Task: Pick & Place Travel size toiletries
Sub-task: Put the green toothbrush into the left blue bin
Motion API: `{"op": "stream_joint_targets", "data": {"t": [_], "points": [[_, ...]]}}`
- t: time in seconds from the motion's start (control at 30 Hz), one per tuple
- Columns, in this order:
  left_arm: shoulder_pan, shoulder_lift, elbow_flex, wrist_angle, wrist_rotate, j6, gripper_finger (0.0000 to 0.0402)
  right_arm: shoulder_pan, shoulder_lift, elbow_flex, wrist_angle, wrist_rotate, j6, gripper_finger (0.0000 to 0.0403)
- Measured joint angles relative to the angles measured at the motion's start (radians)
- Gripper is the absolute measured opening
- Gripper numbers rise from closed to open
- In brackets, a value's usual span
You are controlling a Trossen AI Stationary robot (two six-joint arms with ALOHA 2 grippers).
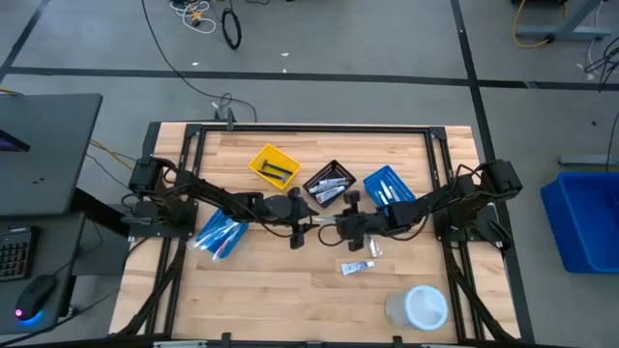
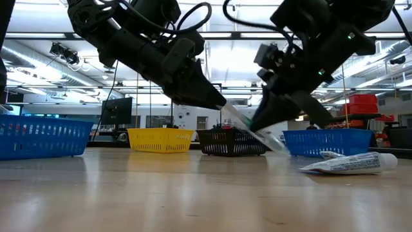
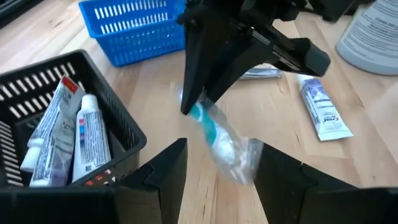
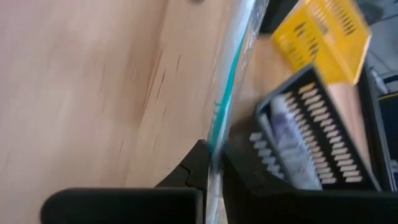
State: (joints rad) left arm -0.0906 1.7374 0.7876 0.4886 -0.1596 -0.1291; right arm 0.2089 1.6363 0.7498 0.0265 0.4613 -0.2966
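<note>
- On the left of the wooden table (image 1: pixel 280 290), a blue plastic basket of wrapped toothbrushes (image 1: pixel 221 235) lies beside the left arm.
- Further back, a yellow plastic basket (image 1: pixel 274 165) holds a few dark items; I cannot tell what they are.
- The left gripper (image 3: pixel 214 168) hangs above mid-table with its fingers spread apart, grasping nothing. The wrapped toothbrush sits just between them, apparently mid-handover.
- A slim teal-and-white toothbrush in a clear crinkly wrapper (image 3: pixel 214 134) is up off the table, between the two grippers, near the black basket.
- A black slatted basket (image 1: pixel 327 184) already contains several white tubes of toothpaste (image 3: pixel 87 140), so part of the sorting looks done.
- The right gripper (image 4: pixel 212 163) is clenched on one end of the wrapped toothbrush, carrying it alone.
- A blue plastic basket (image 1: pixel 389 185) sits right of the black one, with a few pale items in it.
- One white tube and one clear-wrapped item lie loose on the wood nearer the front, waiting to be placed.
- A round white tub (image 1: pixel 418 306) stands at the front right.
</note>
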Motion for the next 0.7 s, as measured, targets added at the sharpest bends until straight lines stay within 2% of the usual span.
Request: {"op": "stream_joint_targets", "data": {"t": [0.13,0.47,0.7], "points": [[0.0,0.0,0.0,0.007,-0.001,0.026,0.0178,0.0,0.0,0.0,0.075,-0.024,-0.005,0.0025],[0.0,0.0,0.0,0.053,0.0,0.04,0.0176,-0.001,0.0,0.0,0.077,-0.027,-0.011,0.0025],[0.0,0.0,0.0,0.044,-0.004,0.044,0.0115,-0.001,0.0,0.0,0.113,-0.027,0.012,0.0034]]}}
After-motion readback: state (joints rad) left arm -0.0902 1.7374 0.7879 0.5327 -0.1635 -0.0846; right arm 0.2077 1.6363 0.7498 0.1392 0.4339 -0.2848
